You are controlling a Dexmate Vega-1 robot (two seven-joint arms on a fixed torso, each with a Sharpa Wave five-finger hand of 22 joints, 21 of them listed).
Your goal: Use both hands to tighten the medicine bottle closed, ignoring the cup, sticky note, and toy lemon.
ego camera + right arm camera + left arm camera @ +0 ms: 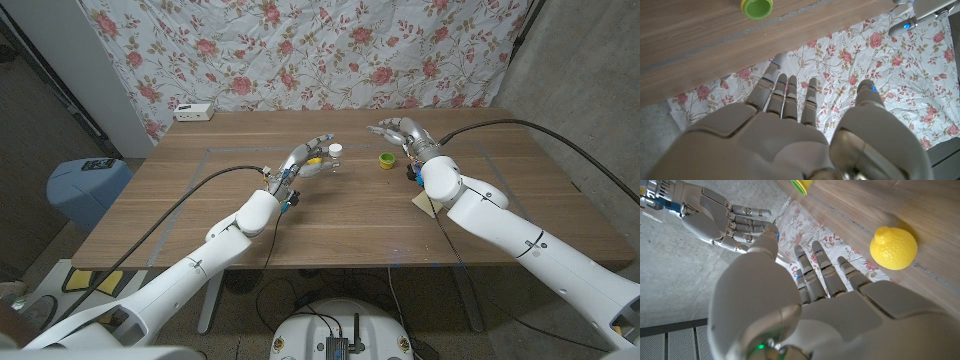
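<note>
The medicine bottle [336, 152], small with a white cap, is held up off the table in my left hand. My left hand [305, 158] is part closed, holding the bottle between thumb and fingers. The toy lemon [314, 160] lies on the table, clear of that hand, and shows as a yellow lemon [893, 247] past my left hand [810, 295]. My right hand [400, 130] hovers open to the right of the bottle, fingers spread, holding nothing. It shows again as the right hand [725, 215] and as my own right hand [790, 130].
A small green cup [387, 159] stands between the bottle and my right wrist, also seen as the green cup [757, 7]. A sticky note [430, 203] lies under my right forearm. A white box [193, 111] sits at the table's back left edge.
</note>
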